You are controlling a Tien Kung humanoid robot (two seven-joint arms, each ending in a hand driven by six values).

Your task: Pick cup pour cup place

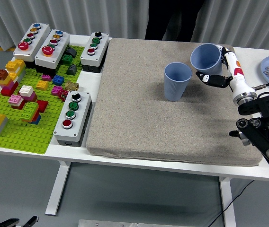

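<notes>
Right hand (222, 71): clamped on a blue cup (205, 57), lifted and tilted, above and right of a second, upright blue cup (177, 81) on a grey mat (163, 123).

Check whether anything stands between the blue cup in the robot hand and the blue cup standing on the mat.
Nothing visible does. The held cup is tilted in the right robot hand, up and right of the standing cup.
</notes>
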